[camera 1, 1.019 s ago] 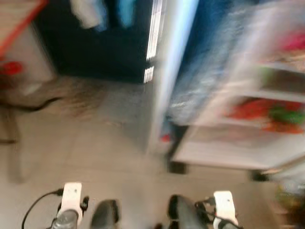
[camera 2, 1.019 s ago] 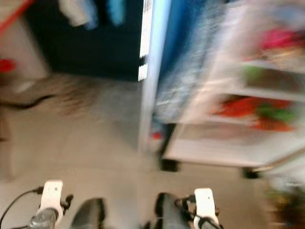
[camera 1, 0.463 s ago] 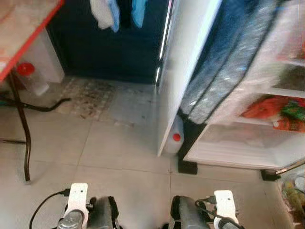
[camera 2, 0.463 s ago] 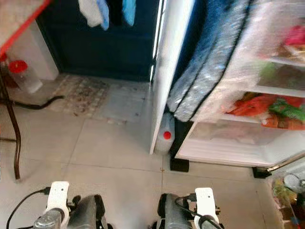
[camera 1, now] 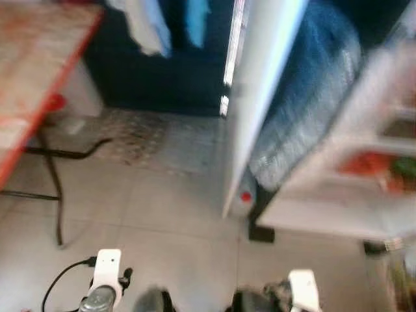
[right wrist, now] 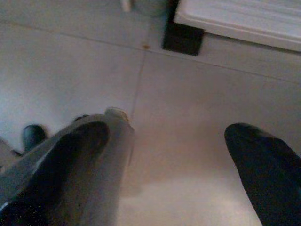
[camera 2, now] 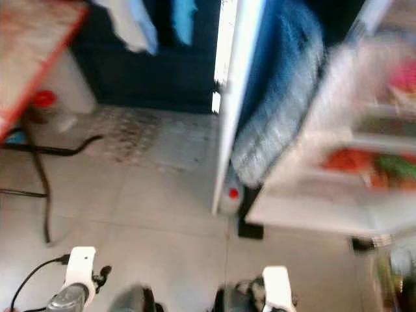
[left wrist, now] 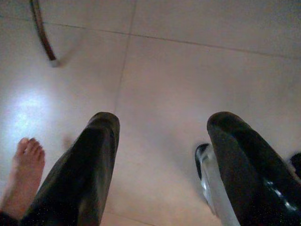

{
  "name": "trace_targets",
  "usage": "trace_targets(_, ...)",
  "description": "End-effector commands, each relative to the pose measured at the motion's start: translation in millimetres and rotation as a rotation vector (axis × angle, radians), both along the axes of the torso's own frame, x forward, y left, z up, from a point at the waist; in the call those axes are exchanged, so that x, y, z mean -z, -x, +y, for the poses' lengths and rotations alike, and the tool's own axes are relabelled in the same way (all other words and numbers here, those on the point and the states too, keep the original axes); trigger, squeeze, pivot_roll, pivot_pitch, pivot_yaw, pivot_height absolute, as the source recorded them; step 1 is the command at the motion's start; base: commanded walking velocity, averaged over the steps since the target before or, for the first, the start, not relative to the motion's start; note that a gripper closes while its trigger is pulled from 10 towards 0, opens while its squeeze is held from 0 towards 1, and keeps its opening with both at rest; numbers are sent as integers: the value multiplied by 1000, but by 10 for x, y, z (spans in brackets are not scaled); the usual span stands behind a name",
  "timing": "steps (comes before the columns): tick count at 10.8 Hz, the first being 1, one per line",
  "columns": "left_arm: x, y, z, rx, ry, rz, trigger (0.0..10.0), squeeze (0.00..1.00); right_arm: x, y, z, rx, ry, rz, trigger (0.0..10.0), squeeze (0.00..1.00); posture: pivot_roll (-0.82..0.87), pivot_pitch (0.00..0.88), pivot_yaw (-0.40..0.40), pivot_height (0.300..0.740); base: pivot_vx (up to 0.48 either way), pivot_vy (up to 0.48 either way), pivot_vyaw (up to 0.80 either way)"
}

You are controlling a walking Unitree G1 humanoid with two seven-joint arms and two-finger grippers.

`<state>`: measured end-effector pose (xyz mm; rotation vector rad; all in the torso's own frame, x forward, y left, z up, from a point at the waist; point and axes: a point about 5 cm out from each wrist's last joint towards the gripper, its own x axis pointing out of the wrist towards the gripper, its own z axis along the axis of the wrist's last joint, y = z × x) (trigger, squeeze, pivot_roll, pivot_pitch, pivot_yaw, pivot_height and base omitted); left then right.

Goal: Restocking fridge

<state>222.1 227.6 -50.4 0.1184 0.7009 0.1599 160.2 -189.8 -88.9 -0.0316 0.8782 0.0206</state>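
Note:
The fridge (camera 1: 338, 214) stands open at the right, blurred, with red and green packets (camera 2: 364, 162) on a lower shelf. A separate white panel (camera 1: 260, 97) juts toward me at the middle, and a blue-grey cloth (camera 1: 305, 123) hangs beside it. Both arms hang low at the bottom edge, the left arm (camera 1: 104, 279) and the right arm (camera 1: 300, 289). My left gripper (left wrist: 164, 122) is open over bare floor tiles. My right gripper (right wrist: 169, 129) is open too, above the tiles near the fridge's base (right wrist: 244, 19). Neither holds anything.
A table with a red edge (camera 1: 45, 110) and thin dark legs stands at the left. A bottle with a red cap (camera 1: 244, 197) sits on the floor by the white panel's foot. A person's bare foot (left wrist: 21, 174) is on the tiles near my left gripper. Cloths (camera 1: 169, 23) hang at the back.
The whole picture has shifted and blurred again, so the camera is moving; more of the table shows at the left. Both arms still hang low.

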Motion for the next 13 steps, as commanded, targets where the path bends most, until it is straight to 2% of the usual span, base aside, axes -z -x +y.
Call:
trace_targets(1,85,129,7,-4,1,52,10000,0,107,233,35,-13,-10,95,10000,0,-122,194,-44,740,0,0,0)
trace_targets(7,106,155,-11,-16,10,62,10000,0,99,222,35,-4,-23,81,10000,0,-124,198,-47,740,0,0,0)
trace_targets(11,106,152,-10,-12,10,67,10000,0,103,232,38,21,-30,81,10000,0,-122,198,-43,740,0,480,0)
trace_targets(13,106,158,-1,1,-1,67,10000,0,105,235,37,25,-31,85,10000,0,-124,197,-44,740,0,0,-800)
